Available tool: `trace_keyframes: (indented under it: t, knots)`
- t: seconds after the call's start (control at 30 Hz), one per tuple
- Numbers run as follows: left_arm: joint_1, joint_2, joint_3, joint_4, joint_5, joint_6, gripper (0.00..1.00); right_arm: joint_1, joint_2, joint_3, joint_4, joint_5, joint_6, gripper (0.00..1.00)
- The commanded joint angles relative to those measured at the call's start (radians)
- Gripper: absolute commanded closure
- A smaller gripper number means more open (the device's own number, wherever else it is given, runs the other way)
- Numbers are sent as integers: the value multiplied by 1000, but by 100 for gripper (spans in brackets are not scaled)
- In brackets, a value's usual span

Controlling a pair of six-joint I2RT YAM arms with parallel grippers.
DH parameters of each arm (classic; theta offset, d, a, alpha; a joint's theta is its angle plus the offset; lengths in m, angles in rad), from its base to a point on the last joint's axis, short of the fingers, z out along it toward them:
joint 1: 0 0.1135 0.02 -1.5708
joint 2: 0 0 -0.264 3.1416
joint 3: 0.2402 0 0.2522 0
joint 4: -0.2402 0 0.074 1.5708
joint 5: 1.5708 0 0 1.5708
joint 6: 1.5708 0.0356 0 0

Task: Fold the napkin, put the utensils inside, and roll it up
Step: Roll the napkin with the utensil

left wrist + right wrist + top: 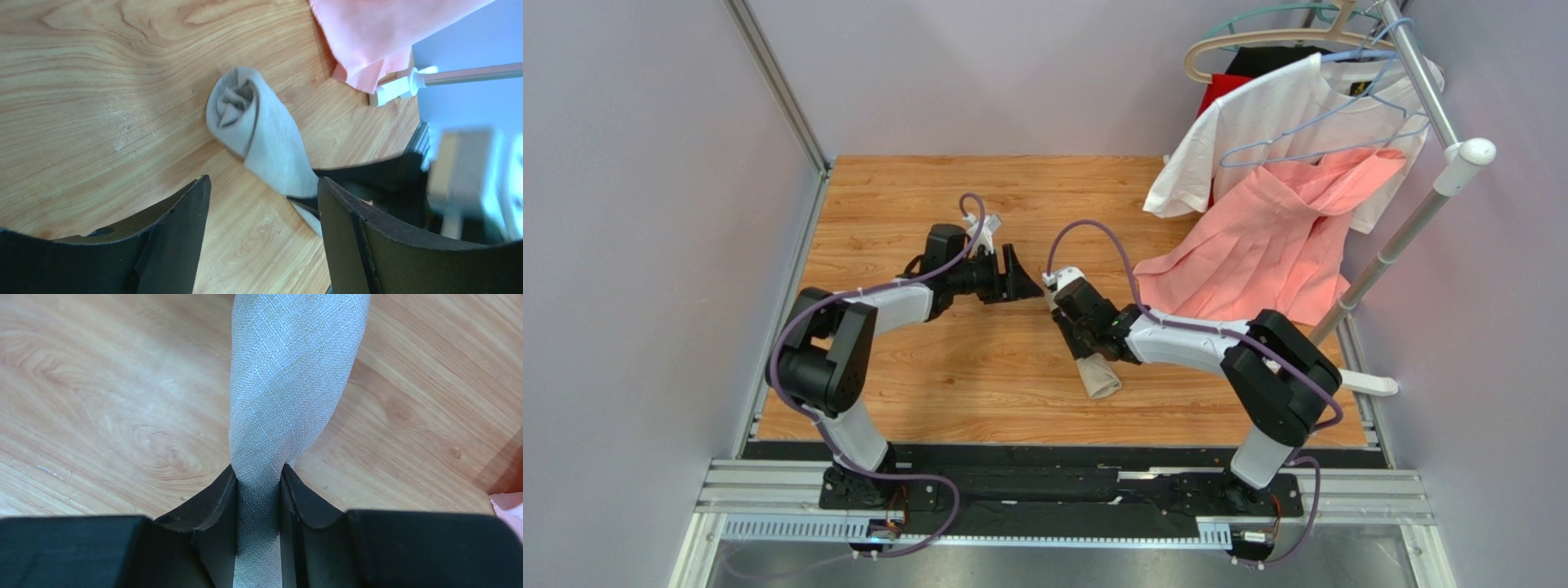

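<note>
The napkin (1101,375) is a tight beige roll lying on the wooden table (891,208) in front of the right arm. My right gripper (1090,347) is shut around the middle of the roll. In the right wrist view the cloth (288,386) runs between both fingers (209,502) and away across the wood. My left gripper (1026,284) hangs open over bare wood to the upper left of the roll, holding nothing. Its wrist view shows the napkin's spiral end (236,104) beyond the spread jaws (263,180). The utensils are hidden.
A salmon-pink garment (1271,251) and a white T-shirt (1284,123) hang from a rack (1406,233) at the back right; the pink hem reaches the table close to the right arm. The rack's white foot (399,89) rests on the table edge. Grey walls enclose the table.
</note>
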Motion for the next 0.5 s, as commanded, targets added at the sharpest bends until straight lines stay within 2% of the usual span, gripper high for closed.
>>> trace_keyframes:
  t: [0.0,0.2,0.47]
  knots:
    - [32,-100,-28,-2,-18,-14,26,-56,-36,-34,61,-140,82,72]
    - [42,-178,-45,-47,-35,-9,25,-117,-13,-57,117,-169,157,73]
    - [45,-226,-51,-76,-38,-25,25,-186,67,10,160,-163,209,74]
